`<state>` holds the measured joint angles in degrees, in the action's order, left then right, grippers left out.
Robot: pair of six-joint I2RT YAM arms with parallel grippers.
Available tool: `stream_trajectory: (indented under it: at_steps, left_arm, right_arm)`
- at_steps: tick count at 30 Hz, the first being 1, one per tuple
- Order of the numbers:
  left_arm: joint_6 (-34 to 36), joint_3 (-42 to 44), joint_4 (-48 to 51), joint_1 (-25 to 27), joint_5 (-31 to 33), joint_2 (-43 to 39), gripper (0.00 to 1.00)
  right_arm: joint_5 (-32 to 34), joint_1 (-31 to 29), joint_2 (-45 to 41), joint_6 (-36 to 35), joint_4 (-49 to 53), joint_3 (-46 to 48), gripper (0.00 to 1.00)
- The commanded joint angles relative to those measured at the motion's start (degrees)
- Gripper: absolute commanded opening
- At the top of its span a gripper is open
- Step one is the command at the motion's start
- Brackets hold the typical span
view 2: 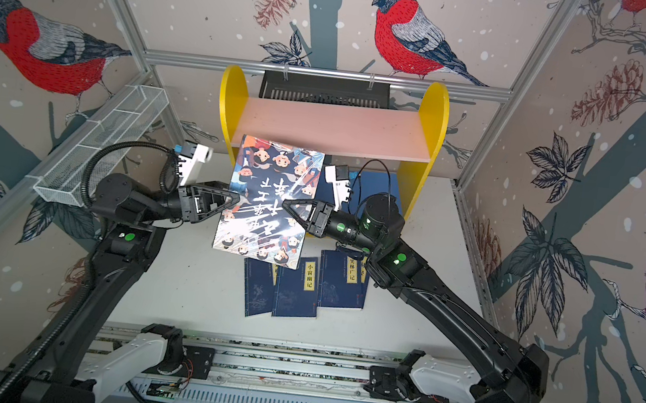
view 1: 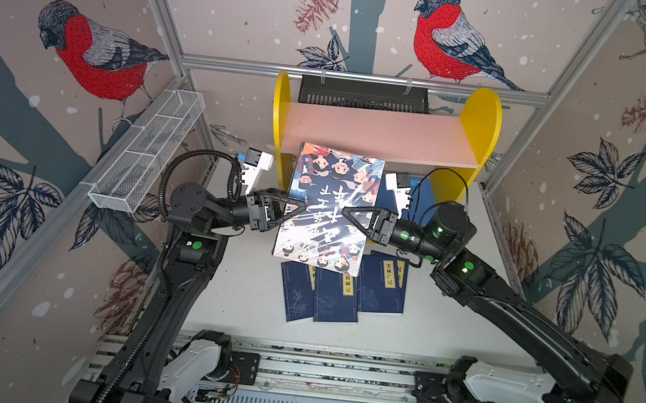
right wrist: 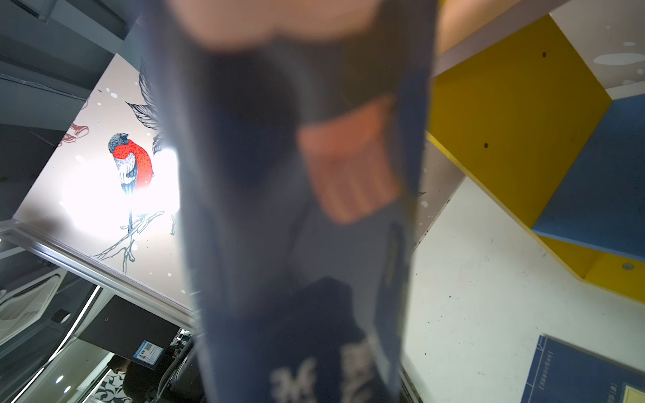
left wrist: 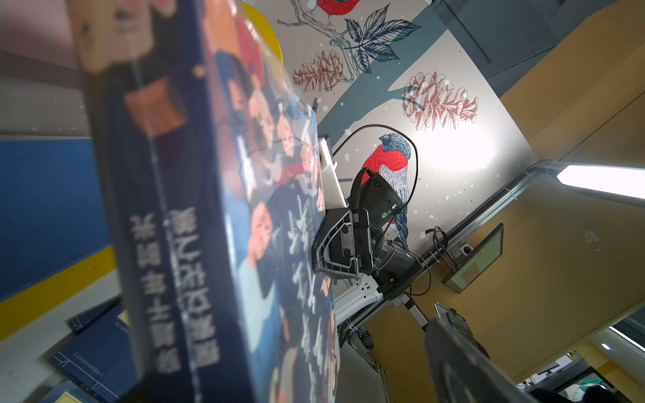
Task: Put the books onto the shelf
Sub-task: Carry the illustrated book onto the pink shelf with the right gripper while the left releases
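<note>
In both top views the large glossy paperback with illustrated faces and white characters (view 1: 329, 207) covers the upper ends of the thin navy books with yellow labels (view 1: 336, 300) on the table (view 1: 250, 298) and much of the lower tier of the yellow-sided shelf (view 1: 480, 117). In the right wrist view it is a dark blur that hides the fingers of the right gripper (view 1: 346, 210). In the left wrist view its lettering is smeared, and one finger (left wrist: 453, 349) of the left gripper (view 1: 303, 207) is blurred.
</note>
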<state>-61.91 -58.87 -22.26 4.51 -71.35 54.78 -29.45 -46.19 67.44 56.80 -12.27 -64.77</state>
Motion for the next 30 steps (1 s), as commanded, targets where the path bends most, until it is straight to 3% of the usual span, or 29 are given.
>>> stream_trajectory:
  at_steps: [1,4,6,9,15,18,30]
  left_arm:
    - [21.2,-8.0,22.1,-2.3,8.8,-1.2,1.0]
    - [31.1,-15.7,36.5,-5.4,15.5,-1.0,1.0]
    - [31.8,-18.6,39.4,-7.3,17.7,-1.3,1.0]
    - [33.7,-21.8,44.3,-7.4,27.4,-2.7,1.0]
    - [36.8,-21.5,46.1,-7.4,39.6,-5.2,1.0]
    - [35.8,-19.5,46.4,-7.4,41.3,-5.3,1.0]
    - [33.0,-13.7,38.4,-7.4,35.9,-7.3,0.99]
  right_arm:
    - [3.8,-0.1,-2.1,-0.4,-3.4,-1.9,0.02]
    - [7.8,0.0,-3.3,-0.9,-0.7,-3.6,0.02]
    - [10.0,0.2,-3.5,-0.5,-0.1,-4.9,0.02]
    - [13.0,0.8,-3.2,0.6,0.1,-6.8,0.02]
    - [21.2,1.0,-1.7,2.4,-0.5,-11.6,0.02]
    - [27.8,0.9,-1.3,4.1,-2.3,-11.9,0.02]
    - [51.5,-2.7,7.8,6.4,-3.8,-21.3,0.02]
